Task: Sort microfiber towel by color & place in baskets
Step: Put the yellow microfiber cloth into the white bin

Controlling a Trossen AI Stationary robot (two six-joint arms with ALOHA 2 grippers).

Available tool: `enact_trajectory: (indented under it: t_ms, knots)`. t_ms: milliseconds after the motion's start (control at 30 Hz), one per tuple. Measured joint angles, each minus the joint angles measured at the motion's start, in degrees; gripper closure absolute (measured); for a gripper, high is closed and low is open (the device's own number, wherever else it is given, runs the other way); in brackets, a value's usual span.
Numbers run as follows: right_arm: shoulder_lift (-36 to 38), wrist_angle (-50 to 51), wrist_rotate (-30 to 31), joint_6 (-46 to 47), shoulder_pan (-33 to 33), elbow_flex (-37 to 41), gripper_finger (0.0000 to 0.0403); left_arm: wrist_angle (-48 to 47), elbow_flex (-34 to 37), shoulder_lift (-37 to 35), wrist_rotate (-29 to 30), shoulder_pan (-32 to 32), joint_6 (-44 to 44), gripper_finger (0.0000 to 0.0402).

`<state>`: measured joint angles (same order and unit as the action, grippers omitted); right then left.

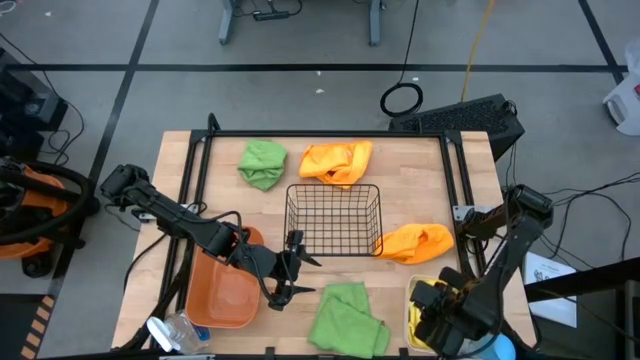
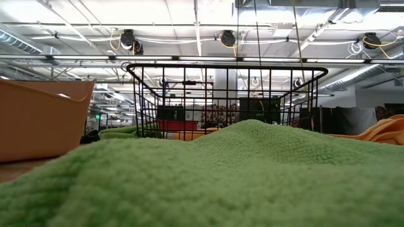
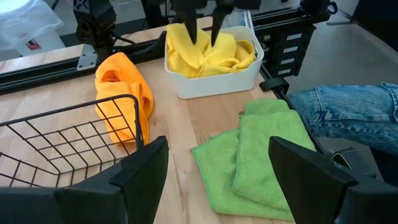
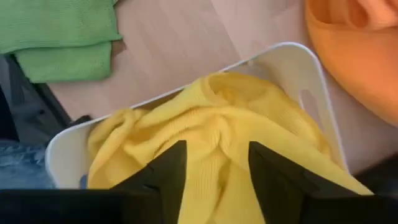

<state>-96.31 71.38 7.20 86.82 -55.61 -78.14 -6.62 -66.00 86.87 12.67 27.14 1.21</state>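
Counting now: two green cloths out on the worktop point(image 1: 180, 160), one at the far side point(image 1: 262, 163) and one at the near edge point(image 1: 345, 318). Two orange cloths, one beyond the wire basket point(image 1: 337, 161) and one to its right point(image 1: 415, 242). Yellow cloth point(image 4: 205, 137) fills the white bin point(image 3: 214, 84); how many in there, I can't tell. Three containers: black wire basket point(image 1: 333, 218), orange bin point(image 1: 222, 295), white bin. Two arms.

Yellow towels point(image 4: 211, 137) lying crumpled in the white bin point(image 4: 298, 68), green towel point(image 1: 345, 318) lying folded beside it, another green towel point(image 1: 262, 163) and two orange towels point(image 1: 337, 160) sitting around the black wire basket point(image 1: 333, 218), orange bin point(image 1: 222, 295) standing alongside
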Motion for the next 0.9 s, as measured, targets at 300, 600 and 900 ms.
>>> enact_trajectory:
  t_ms: [300, 600, 900]
  knots:
    - [0.14, 18.94, -7.03, 4.51, -0.44, -2.89, 0.0239, -0.4, 0.0, 0.0, 0.0, 0.0, 0.0, 0.0119]
    - [0.07, 4.84, -7.5, 4.06, -0.37, 10.29, 0.039, -0.4, 0.0, 0.0, 0.0, 0.0, 0.0, 0.0119]
    - [0.19, -16.6, -7.33, 4.58, -0.24, 24.32, 0.0395, -0.38, 0.0, 0.0, 0.0, 0.0, 0.0, 0.0119]
